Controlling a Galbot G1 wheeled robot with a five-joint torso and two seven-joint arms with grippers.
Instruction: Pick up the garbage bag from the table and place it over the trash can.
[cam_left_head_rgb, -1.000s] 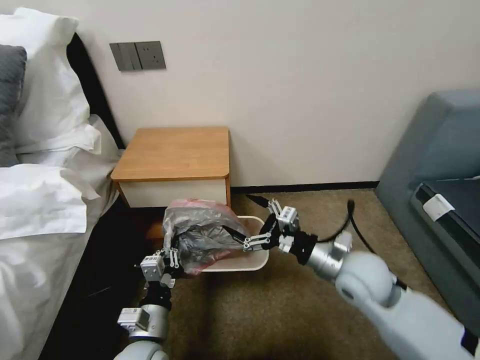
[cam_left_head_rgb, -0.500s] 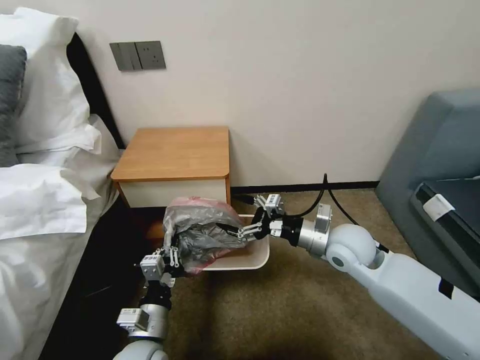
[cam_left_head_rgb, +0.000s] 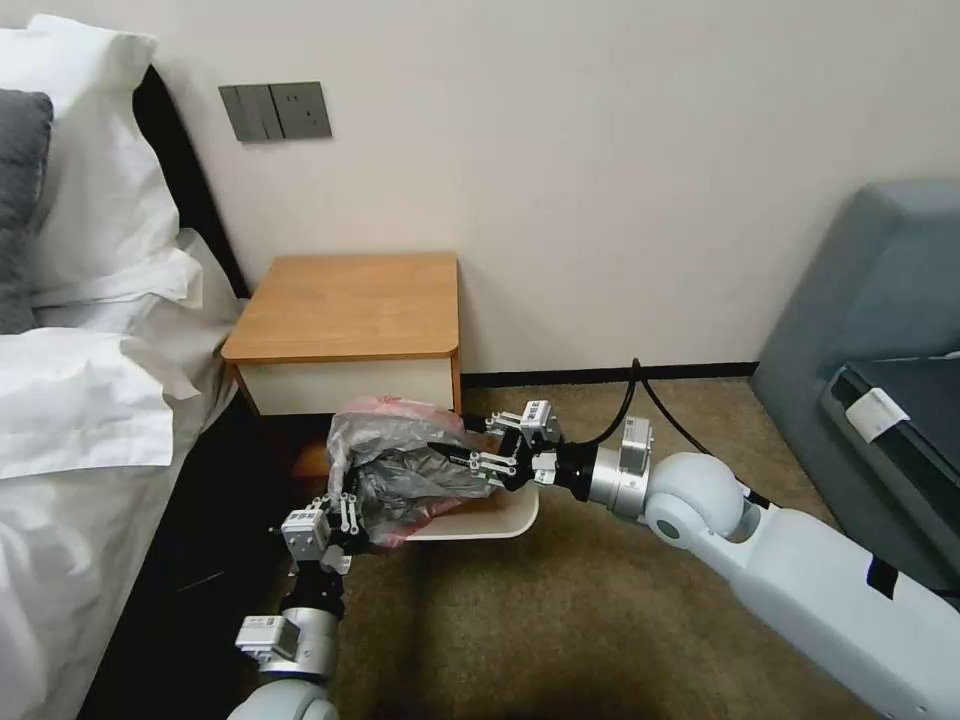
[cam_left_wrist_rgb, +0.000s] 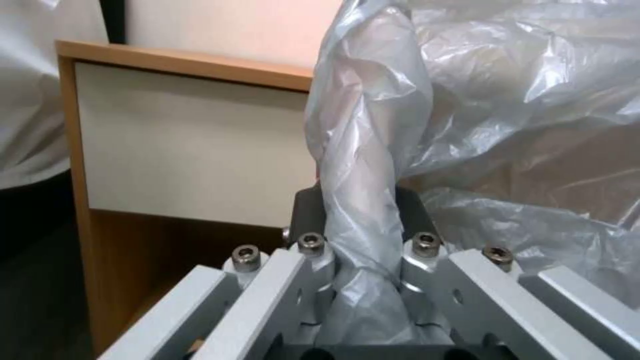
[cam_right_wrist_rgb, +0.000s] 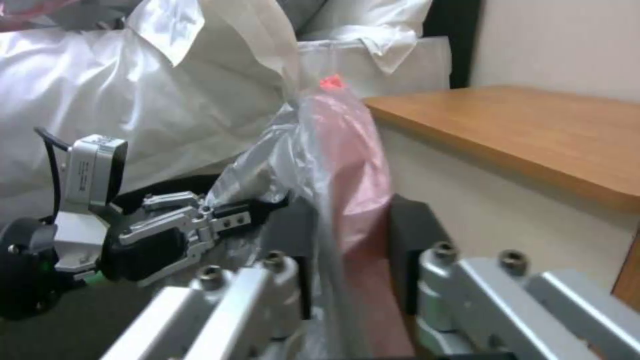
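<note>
The garbage bag (cam_left_head_rgb: 400, 465), wrinkled translucent grey with a pinkish-red rim, hangs bunched over the left part of the beige trash can (cam_left_head_rgb: 512, 516) on the carpet in front of the table (cam_left_head_rgb: 350, 300). My left gripper (cam_left_head_rgb: 340, 503) is shut on the bag's near-left edge; the left wrist view shows a twisted fold of the bag (cam_left_wrist_rgb: 373, 150) pinched between the fingers of the left gripper (cam_left_wrist_rgb: 357, 215). My right gripper (cam_left_head_rgb: 455, 457) reaches in from the right, closing on the bag's pink rim (cam_right_wrist_rgb: 350, 165), which the right gripper (cam_right_wrist_rgb: 350, 230) has between its pads.
A bed with white linen (cam_left_head_rgb: 90, 420) fills the left side. A grey sofa (cam_left_head_rgb: 880, 290) stands at the right. Open carpet (cam_left_head_rgb: 560, 620) lies in front of the bin. The wall runs close behind the table.
My right arm has swung left and lowered toward the bag, and its once wide-open fingers are closing on the bag's rim. The left gripper has stayed put, holding the bag.
</note>
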